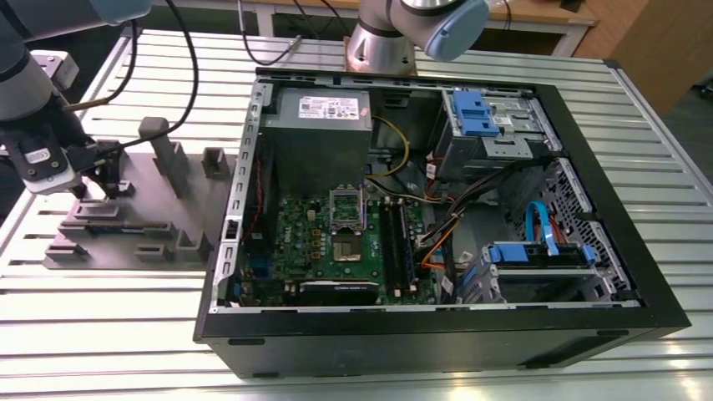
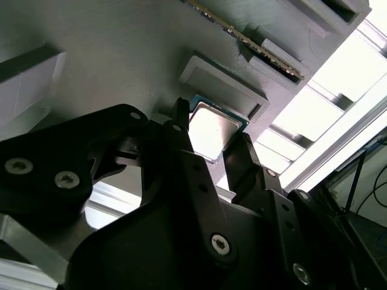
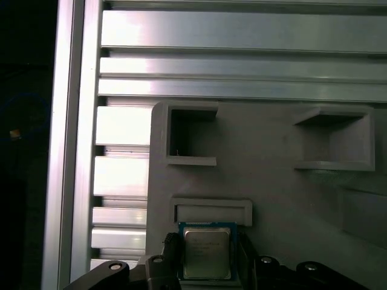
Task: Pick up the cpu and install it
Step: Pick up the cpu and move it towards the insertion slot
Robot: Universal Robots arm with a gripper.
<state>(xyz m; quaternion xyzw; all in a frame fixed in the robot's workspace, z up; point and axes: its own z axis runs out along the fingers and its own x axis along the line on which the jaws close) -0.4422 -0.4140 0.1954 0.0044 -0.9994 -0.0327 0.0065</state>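
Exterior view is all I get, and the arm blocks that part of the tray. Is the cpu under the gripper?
Observer: Yes. In the first wrist view the gripper straddles the cpu.
Operator: Which face is up?
Observer: The shiny metal top, in both wrist views.
Operator: Anything crowding it?
Observer: A raised rectangular block on the tray lies right beside one edge of the cpu. I can't tell if they touch.
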